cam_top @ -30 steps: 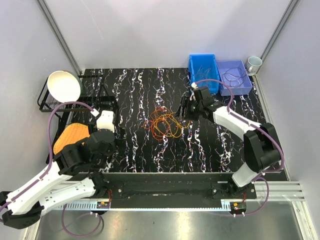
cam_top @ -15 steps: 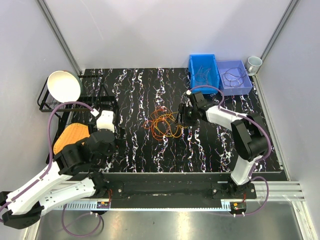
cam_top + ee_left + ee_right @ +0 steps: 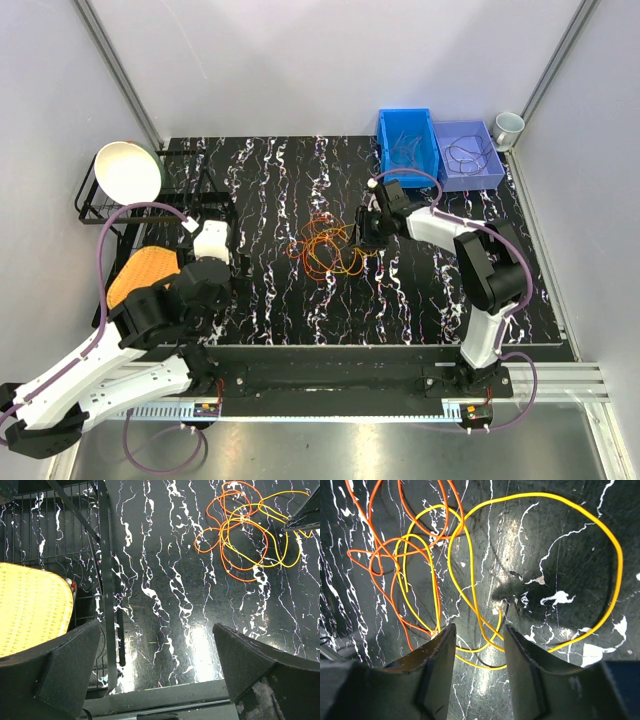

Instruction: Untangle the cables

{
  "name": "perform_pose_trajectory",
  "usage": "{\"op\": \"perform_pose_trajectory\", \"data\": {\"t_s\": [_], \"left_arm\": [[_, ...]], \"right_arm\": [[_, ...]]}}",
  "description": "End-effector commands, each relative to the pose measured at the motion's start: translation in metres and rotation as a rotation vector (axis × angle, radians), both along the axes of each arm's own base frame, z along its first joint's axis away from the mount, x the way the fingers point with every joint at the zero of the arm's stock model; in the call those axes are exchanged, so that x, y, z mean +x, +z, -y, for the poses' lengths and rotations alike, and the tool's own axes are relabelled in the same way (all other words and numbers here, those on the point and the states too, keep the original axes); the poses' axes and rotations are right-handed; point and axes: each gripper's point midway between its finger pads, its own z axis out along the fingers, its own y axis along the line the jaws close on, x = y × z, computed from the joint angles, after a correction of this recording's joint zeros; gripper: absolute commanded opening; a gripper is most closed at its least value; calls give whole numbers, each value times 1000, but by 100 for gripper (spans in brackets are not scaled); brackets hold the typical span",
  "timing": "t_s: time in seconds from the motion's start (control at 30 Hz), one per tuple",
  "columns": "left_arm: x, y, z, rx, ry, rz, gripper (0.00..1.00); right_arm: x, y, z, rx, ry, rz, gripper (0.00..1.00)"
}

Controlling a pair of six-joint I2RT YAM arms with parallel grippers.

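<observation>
- My right gripper (image 3: 479, 641) sits low at the tangle's right edge. Its jaws are half-wide and straddle a yellow cable (image 3: 540, 494), not pinching it.
- The cables (image 3: 328, 248), orange and yellow, lie knotted mid-table (image 3: 260, 190).
- My left gripper (image 3: 156, 630) hangs wide open, well apart from them.
- Next, I judge: close on the yellow strand and draw it out gently.

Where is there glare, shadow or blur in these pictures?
Right wrist view: glare on the table, a dark shadow mid-frame, the right gripper's fingers blurred up close. Left wrist view: a glare patch low in frame. Top view: evenly lit, sharp.
</observation>
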Motion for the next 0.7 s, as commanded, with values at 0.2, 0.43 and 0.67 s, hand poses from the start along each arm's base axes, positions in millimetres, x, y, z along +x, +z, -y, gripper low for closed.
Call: {"op": "perform_pose_trajectory", "data": {"t_s": [0.2, 0.43, 0.67], "left_arm": [[6, 6, 3, -21, 8, 31, 99], [6, 6, 4, -22, 6, 32, 99], [5, 7, 2, -26, 8, 33, 99]], "right_arm": [[8, 4, -16, 38, 59, 8, 43], [8, 3, -19, 49, 77, -4, 26], [5, 4, -28, 90, 130, -21, 0]]}}
